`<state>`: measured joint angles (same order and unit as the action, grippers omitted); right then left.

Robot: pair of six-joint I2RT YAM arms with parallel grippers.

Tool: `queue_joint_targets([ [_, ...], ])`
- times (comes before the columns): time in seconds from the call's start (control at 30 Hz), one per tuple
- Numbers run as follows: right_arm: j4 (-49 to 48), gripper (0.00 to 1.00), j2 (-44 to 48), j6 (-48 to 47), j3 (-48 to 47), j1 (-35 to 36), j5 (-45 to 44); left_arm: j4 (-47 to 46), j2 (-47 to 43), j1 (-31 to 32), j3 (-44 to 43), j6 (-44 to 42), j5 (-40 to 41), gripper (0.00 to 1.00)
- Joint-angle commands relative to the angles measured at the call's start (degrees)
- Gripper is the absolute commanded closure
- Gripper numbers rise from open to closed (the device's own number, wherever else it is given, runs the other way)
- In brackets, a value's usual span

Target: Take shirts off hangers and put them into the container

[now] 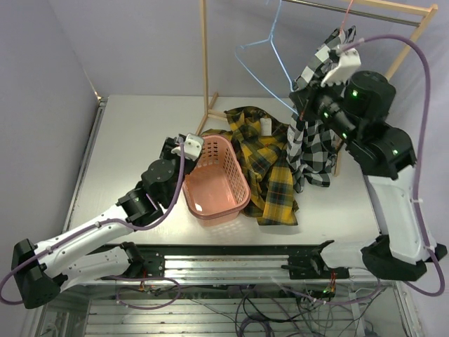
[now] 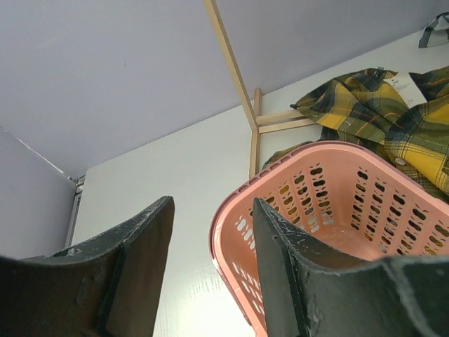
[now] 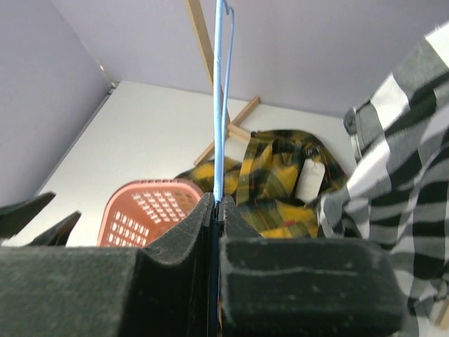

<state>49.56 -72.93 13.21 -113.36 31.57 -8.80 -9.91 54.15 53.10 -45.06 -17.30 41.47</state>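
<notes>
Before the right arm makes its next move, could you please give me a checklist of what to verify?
1. Right gripper shut on the light blue hanger: ok.
2. Light blue hanger bare, no shirt on it: ok.
3. Hanger's hook clear of the wooden rack: cannot tell.
4. Yellow plaid shirt inside the pink laundry basket: not ok. It lies on the table against the basket's right side.
5. Black-and-white checked shirt off the rack: not ok. It hangs there beside the right arm.
6. Left gripper open and empty at the basket's corner: ok.
</notes>
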Motion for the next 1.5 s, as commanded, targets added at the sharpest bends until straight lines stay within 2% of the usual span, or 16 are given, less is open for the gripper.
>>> queue_joint_targets([
  [0.0,-11.28,1.00,-3.52,-2.69,-3.01,0.15,-0.47,-0.15,-1.55,-0.02,0.28,1.34,-0.75,0.41],
  [0.33,-14.33,1.00,-16.18,-4.62,-11.47,0.07,-0.70,0.60,-3.47,-0.03,0.32,1.61,-0.18,0.40],
  [0.6,-16.13,1.00,-21.74,-4.98,-16.80,-1.06,-1.54,1.17,-3.89,-0.05,0.16,1.39,-0.32,0.40],
  [0.93,-17.91,1.00,-26.08,-1.36,-18.82,-7.20,5.60,2.06,-3.80,-0.07,-0.19,2.39,-1.93,0.41],
  [1.23,-16.39,1.00,-28.90,-0.92,-19.94,-7.66,9.90,2.17,-3.70,-0.08,-0.26,2.19,-1.98,0.40],
  [1.27,-16.14,0.97,-28.93,-0.89,-19.64,-7.67,10.48,2.18,-3.62,-0.10,-0.29,2.23,-1.95,0.40],
  [1.3,-15.87,0.88,-28.82,-0.75,-19.18,-7.67,10.81,2.24,-3.57,-0.04,-0.34,2.27,-2.00,0.40],
  [1.37,-16.05,0.69,-27.25,-0.69,-16.95,-7.66,11.36,2.27,-3.53,-0.06,-0.38,2.40,-2.08,0.39],
  [1.4,-16.60,0.55,-25.99,-0.72,-14.10,-7.67,12.01,2.27,-3.59,-0.02,-0.36,2.45,-2.14,0.39],
  [1.43,-17.49,0.47,-24.45,-0.65,-11.35,-7.67,12.57,2.29,-3.61,-0.03,-0.37,2.49,-2.18,0.39],
  [1.47,-18.28,0.45,-22.68,-0.65,-8.68,-7.59,12.99,2.20,-3.68,-0.06,-0.34,2.59,-2.19,0.39],
])
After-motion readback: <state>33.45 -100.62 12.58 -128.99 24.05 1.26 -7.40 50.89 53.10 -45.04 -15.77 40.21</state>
